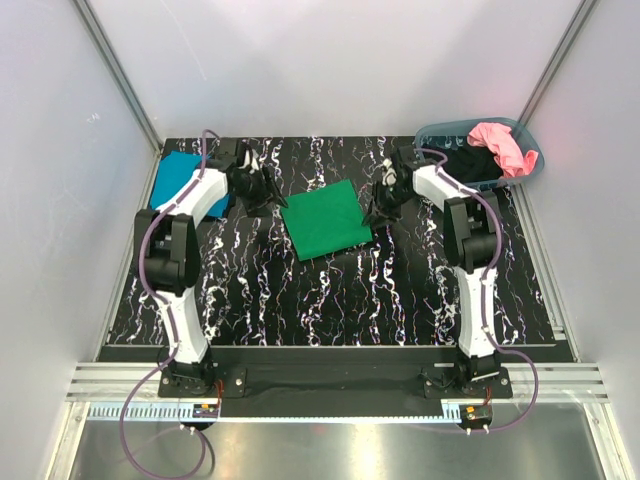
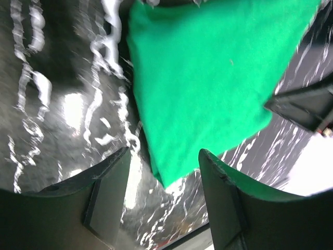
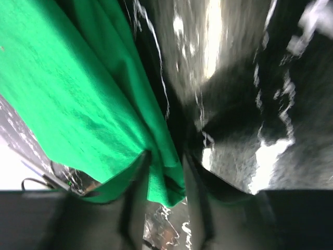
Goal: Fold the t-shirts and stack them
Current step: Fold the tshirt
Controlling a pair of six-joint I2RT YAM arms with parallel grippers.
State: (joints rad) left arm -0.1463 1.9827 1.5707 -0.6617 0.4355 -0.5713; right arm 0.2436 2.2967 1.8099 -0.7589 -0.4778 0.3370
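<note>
Overhead, one bright green t-shirt [image 1: 325, 218] lies folded into a flat, slightly skewed square in the middle of the black, white-veined table [image 1: 300, 300], flanked by the two arms. The left gripper [image 1: 262, 188] sits just off the shirt's left edge and the right gripper [image 1: 378, 208] at its right edge. The left wrist view shows that gripper's two fingers [image 2: 106, 200] standing well apart, a corner of the green cloth pointing into the gap between them and touching neither. The right wrist view is blurred: its fingers [image 3: 130, 208] are also parted, though more narrowly, and the near corner of the green shirt lies in the space between them; nothing there looks pinched or lifted. A second shirt, the teal blue t-shirt [image 1: 170, 178], rests folded at the far left edge of the table, partly hidden behind the left arm's white forearm. At the far right corner stands one grey-blue oval basket [image 1: 445, 128], with two more garments crumpled inside it: a pink t-shirt [image 1: 500, 145] spilling over the right end and a black t-shirt [image 1: 470, 165] bunched beside it. That makes four shirts in all, two laid out on the table well apart from each other and two in the basket.
</note>
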